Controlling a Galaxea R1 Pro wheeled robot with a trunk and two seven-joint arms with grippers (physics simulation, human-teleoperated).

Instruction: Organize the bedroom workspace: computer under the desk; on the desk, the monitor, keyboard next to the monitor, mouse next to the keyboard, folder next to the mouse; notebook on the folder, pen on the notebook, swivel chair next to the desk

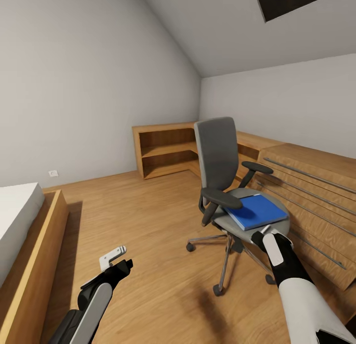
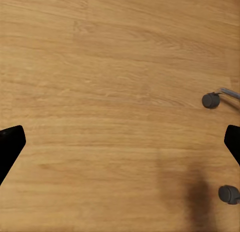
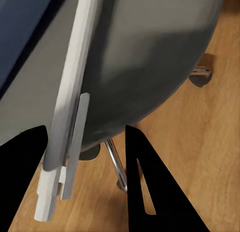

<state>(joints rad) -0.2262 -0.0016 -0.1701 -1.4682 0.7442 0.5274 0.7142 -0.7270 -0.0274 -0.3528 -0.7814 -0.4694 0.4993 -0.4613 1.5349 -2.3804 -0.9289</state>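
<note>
Head view: flat blue folder (image 1: 257,211) on grey chair (image 1: 217,151) seat, just beyond right gripper (image 1: 264,231); right jaws' state unclear, left gripper (image 1: 114,257) spread.

Black armrests (image 1: 223,199) flanking folder (image 1: 257,211)

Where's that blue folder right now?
In the head view, the folder lies on the swivel chair seat, right of centre, just beyond the right gripper.

Head view: looked forward and down over wooden floor (image 1: 163,220) toward the swivel chair (image 1: 232,186), from some way off; left wrist view: faced straight down at floor, chair castors at edge; right wrist view: sat close beside the chair's seat.
</note>
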